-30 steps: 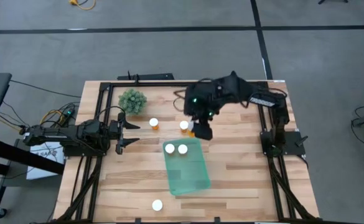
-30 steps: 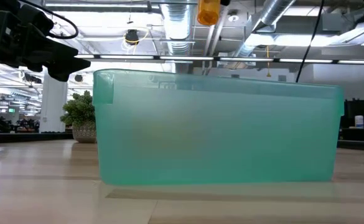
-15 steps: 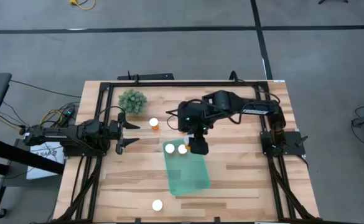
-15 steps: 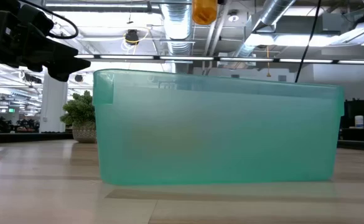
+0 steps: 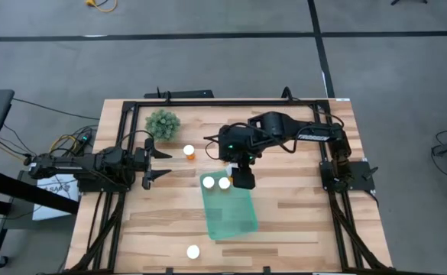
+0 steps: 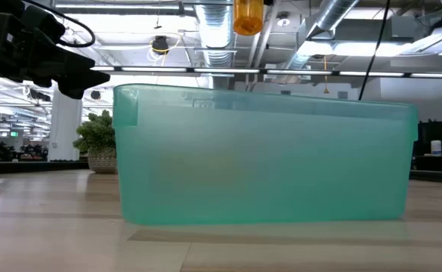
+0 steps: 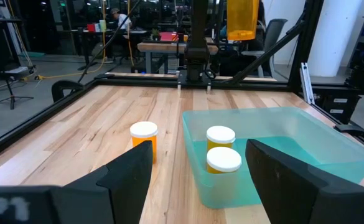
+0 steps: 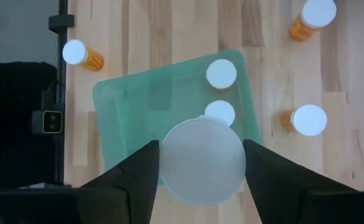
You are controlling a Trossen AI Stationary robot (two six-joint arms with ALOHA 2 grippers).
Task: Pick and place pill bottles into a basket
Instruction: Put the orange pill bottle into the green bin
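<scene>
Small bushy green plant (image 5: 163, 122) near the far left of the wooden table (image 5: 299, 214), black metal frame (image 5: 208, 101) around the tabletop, grey floor (image 5: 208, 61) beyond, ceiling ducts (image 6: 213, 23) overhead.

no text, label, brand or number can be read in any of the views, except a blurred 01 on the left gripper finger. the pill bottles (image 7: 144, 140) show only plain orange sides and blank white caps, and the basket (image 6: 266, 162) carries no printing that can be made out. a sheet under the left arm's base (image 5: 55, 191) in the high view bears dark marks, too small to read.
</scene>
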